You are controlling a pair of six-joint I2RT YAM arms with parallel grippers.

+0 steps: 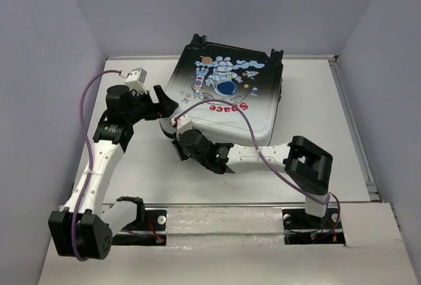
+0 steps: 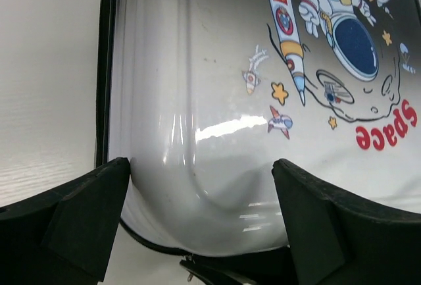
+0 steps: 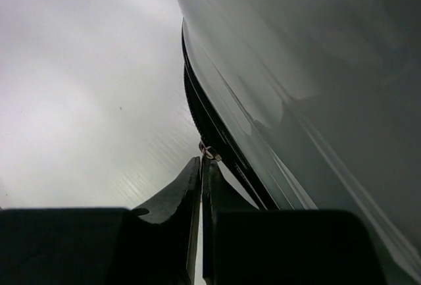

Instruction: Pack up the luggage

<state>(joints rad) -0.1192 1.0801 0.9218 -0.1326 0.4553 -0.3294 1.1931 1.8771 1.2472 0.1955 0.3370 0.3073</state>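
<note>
The luggage (image 1: 223, 94) lies flat and closed at the back middle of the table, astronaut and red "Space" print facing up. It fills the left wrist view (image 2: 230, 101) and the right side of the right wrist view (image 3: 316, 68). My left gripper (image 1: 164, 105) is open, its jaws straddling the luggage's near-left corner (image 2: 200, 166). My right gripper (image 1: 173, 128) is at the same corner, low by the black zipper band. Its jaws (image 3: 201, 163) are shut on the small metal zipper pull (image 3: 209, 152).
The white table (image 1: 131, 180) is walled by grey panels on three sides. A purple cable (image 1: 85, 101) loops off the left arm, and another crosses the luggage's front edge to the right arm. The right arm's elbow (image 1: 309, 160) stands at front right.
</note>
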